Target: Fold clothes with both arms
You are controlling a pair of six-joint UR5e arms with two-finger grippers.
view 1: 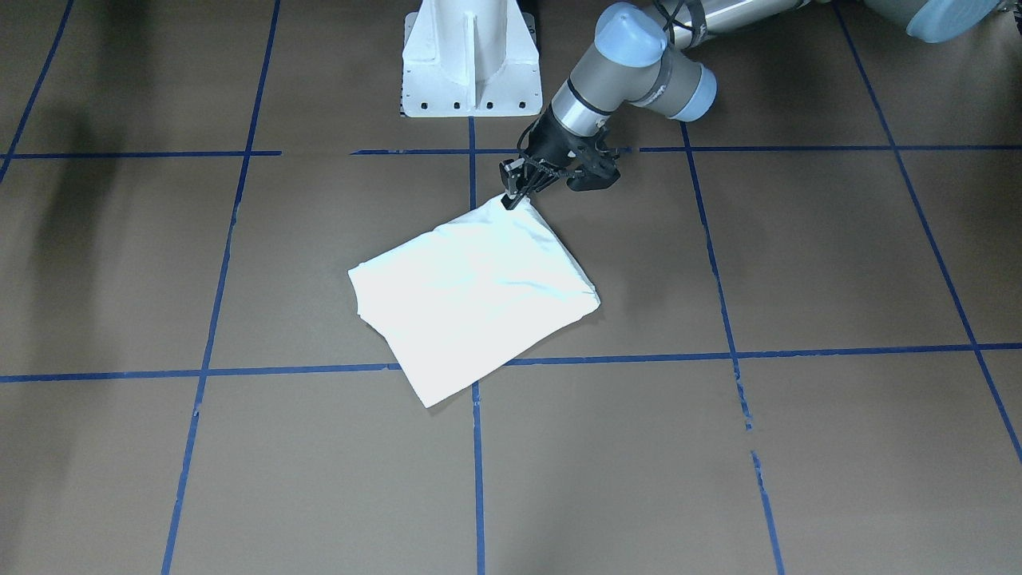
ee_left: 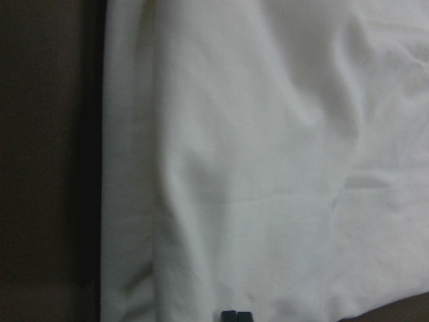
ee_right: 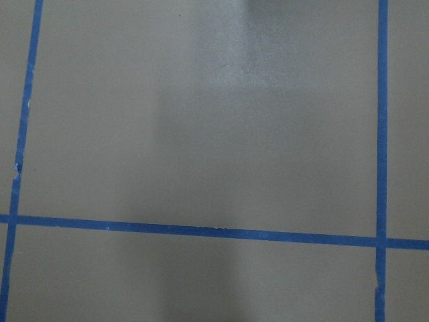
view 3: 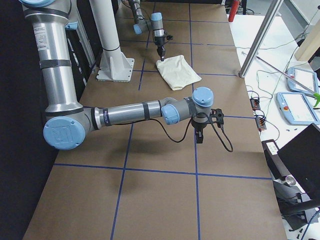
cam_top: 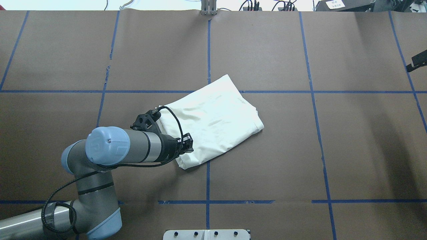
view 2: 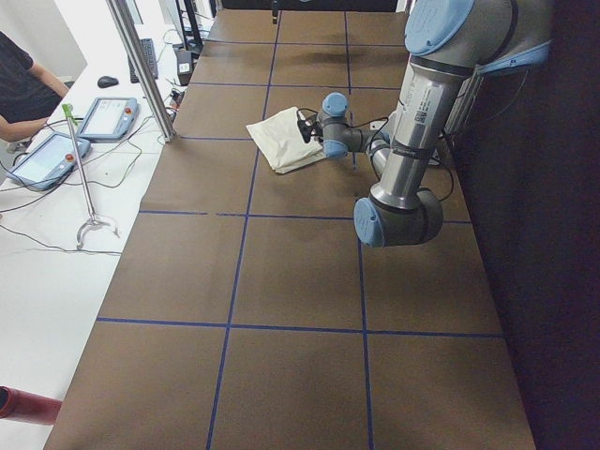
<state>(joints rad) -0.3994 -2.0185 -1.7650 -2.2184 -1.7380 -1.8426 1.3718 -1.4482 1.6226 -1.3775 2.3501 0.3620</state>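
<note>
One cream T-shirt (view 1: pixel 471 295), corner just below the left pincer (view 1: pixel 509 201). Two grey arms, left arm (view 1: pixel 631 72) and right arm (view 3: pixel 125 112); two pincers, the right pincer (view 3: pixel 199 137) well apart from the T-shirt. One white pedestal (view 1: pixel 471 64) near the left pincer. Two tablets (view 2: pixel 108 117) and one person (view 2: pixel 23 89), far from both.

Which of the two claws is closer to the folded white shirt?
The left. The left gripper hovers over a corner of the shirt; the right gripper hangs over the table, well away.

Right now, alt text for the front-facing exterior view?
The left gripper hovers over the top corner of a folded cream shirt lying on a brown table gridded with blue tape. A white pedestal base stands at the top edge.
</note>
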